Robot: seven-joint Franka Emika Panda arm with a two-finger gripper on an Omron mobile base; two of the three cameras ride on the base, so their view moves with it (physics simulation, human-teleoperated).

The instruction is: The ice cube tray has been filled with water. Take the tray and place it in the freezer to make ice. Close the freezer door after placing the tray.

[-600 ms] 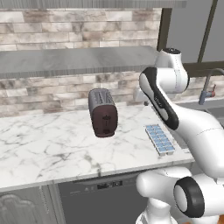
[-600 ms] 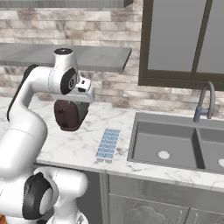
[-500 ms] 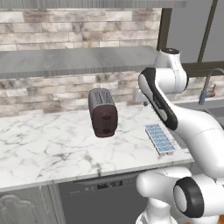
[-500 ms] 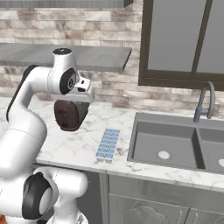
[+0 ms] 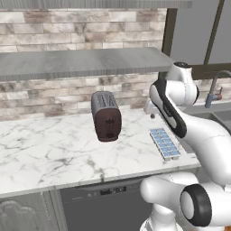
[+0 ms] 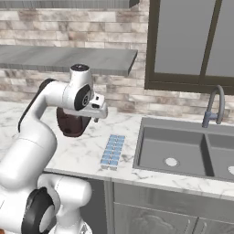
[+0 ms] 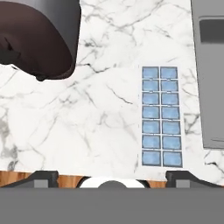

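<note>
Hand (image 7: 112,180) open above counter; ice cube tray (image 7: 161,116) lengthwise toward wall.

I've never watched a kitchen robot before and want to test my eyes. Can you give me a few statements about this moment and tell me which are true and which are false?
1. The ice cube tray lies flat on the counter. True.
2. The gripper is clamped on the tray. False: it is open, up above the counter, holding nothing.
3. The tray sits between the toaster and the sink. True.
4. The tray's cells are empty. False: each holds pale blue water.
5. The tray lies inside the sink. False: it lies on the counter beside the sink, near the front edge.
</note>
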